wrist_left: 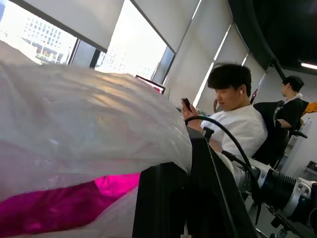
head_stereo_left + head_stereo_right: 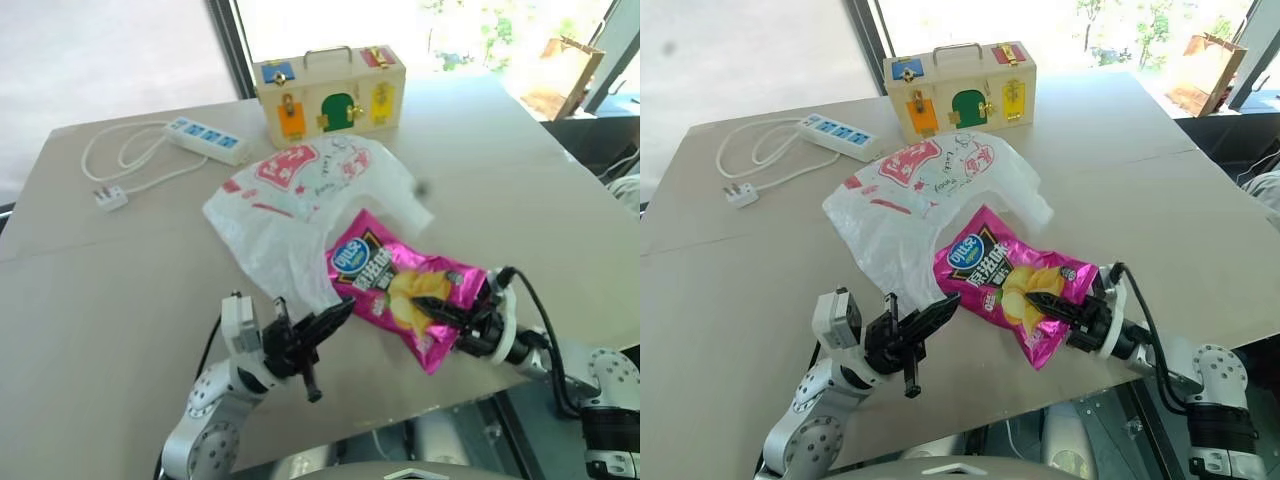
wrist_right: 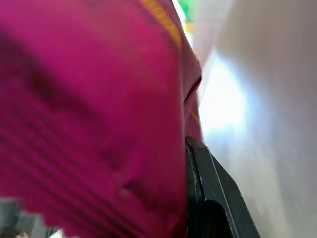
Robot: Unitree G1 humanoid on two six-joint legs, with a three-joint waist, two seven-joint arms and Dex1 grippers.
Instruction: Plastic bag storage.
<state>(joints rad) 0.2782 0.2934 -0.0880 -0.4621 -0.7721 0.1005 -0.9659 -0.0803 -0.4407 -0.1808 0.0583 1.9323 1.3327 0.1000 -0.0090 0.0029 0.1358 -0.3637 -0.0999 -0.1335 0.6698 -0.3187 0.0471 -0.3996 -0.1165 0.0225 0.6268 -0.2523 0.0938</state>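
Protruding from the plastic bag [image 2: 910, 215], the chip packet [image 2: 1015, 283]; right claw [image 2: 1055, 305] clamped.

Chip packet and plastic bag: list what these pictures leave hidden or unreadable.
- Right wrist view: the blurred chip packet blocks the table beyond it.
- Left wrist view: the plastic bag sits beside the left gripper, hiding what lies behind it.
- Eye views: the packet covers part of the bag's near edge; whether the bag holds anything cannot be told.
- Bag's red print: too small to read.
- Wooden box: its back is hidden.
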